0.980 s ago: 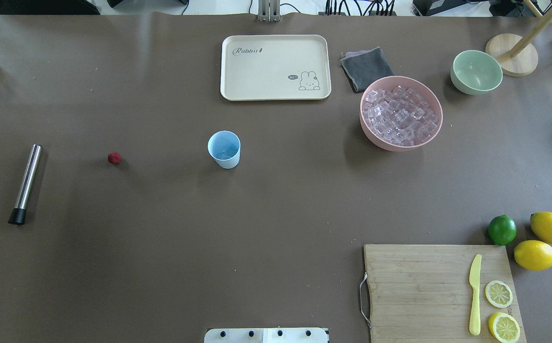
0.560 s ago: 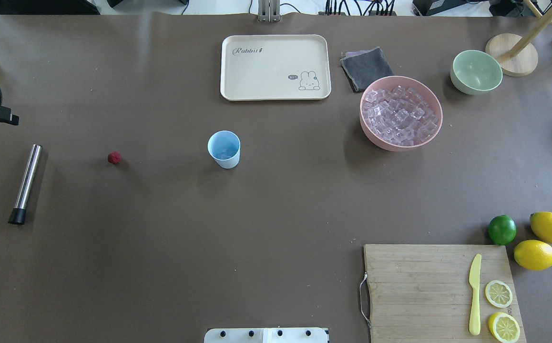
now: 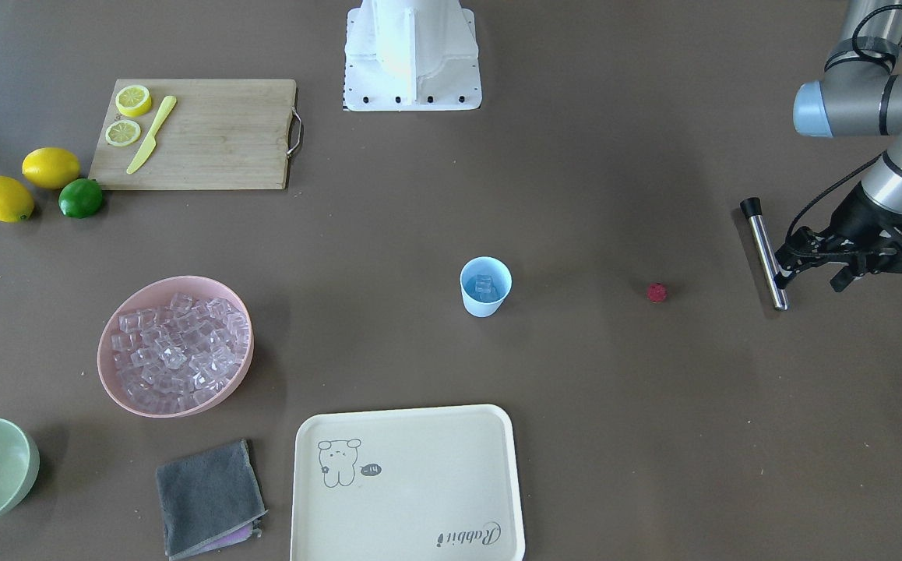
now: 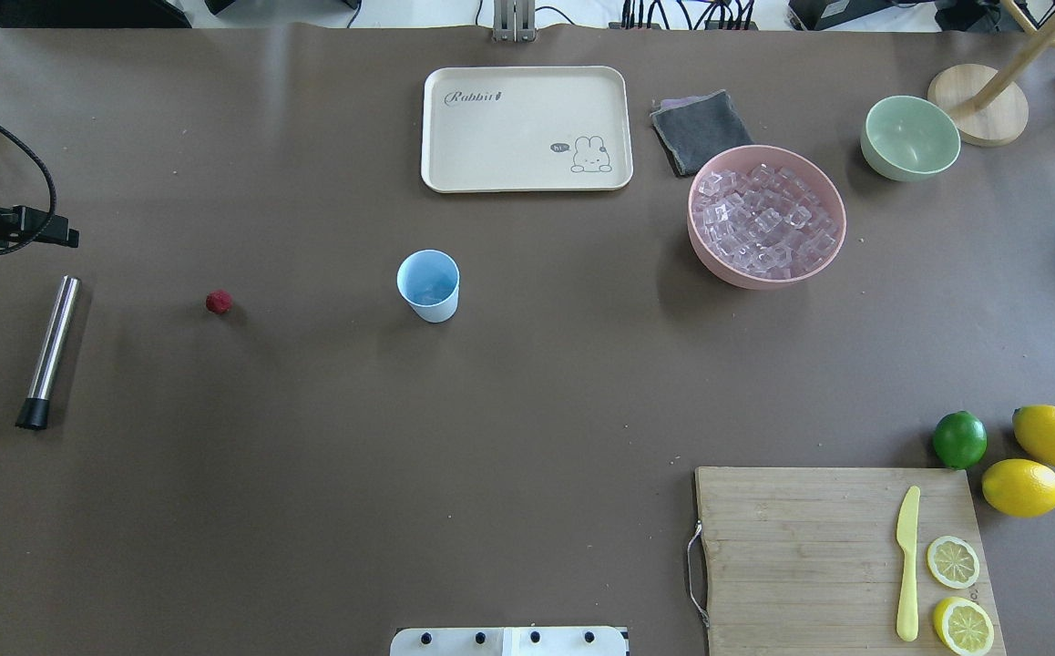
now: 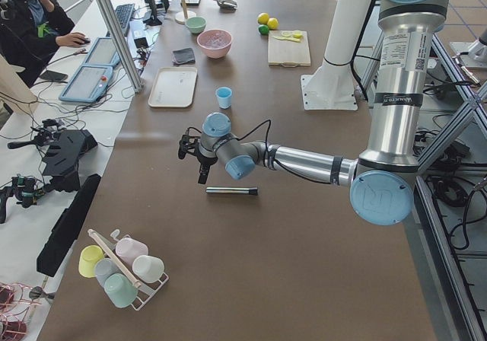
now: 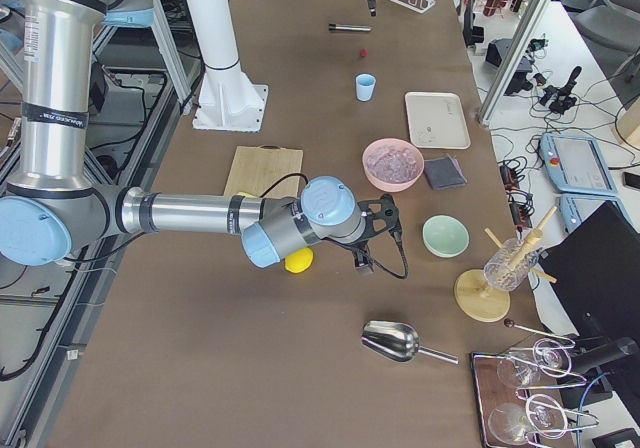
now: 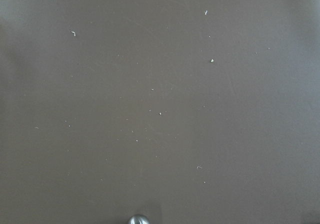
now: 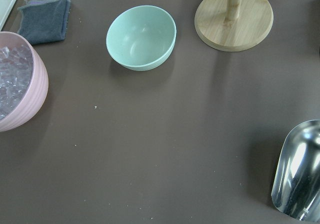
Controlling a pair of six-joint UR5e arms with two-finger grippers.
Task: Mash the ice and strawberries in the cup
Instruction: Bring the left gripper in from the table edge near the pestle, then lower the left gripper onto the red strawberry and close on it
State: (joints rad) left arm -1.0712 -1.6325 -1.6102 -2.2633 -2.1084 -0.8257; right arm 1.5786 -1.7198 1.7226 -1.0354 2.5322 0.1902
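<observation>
Overhead exterior | left gripper [image 4: 65,238] at table [image 4: 527,410] left edge, right gripper [image 6: 365,258]: jaws open | cup [image 4: 428,285] well apart

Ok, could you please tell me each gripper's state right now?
Left gripper: open, holding nothing.
Right gripper: open, holding nothing.

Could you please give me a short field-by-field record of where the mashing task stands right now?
cup: upright, mid-scene
ice: heaped in the pink bowl; a little already in the cup
muddler: lying flat, not gripped
strawberry: outside the cup, loose between it and the muddler
left hand: just beyond the muddler's steel end; open
right hand: by the green bowl, far from the cup; open
</observation>
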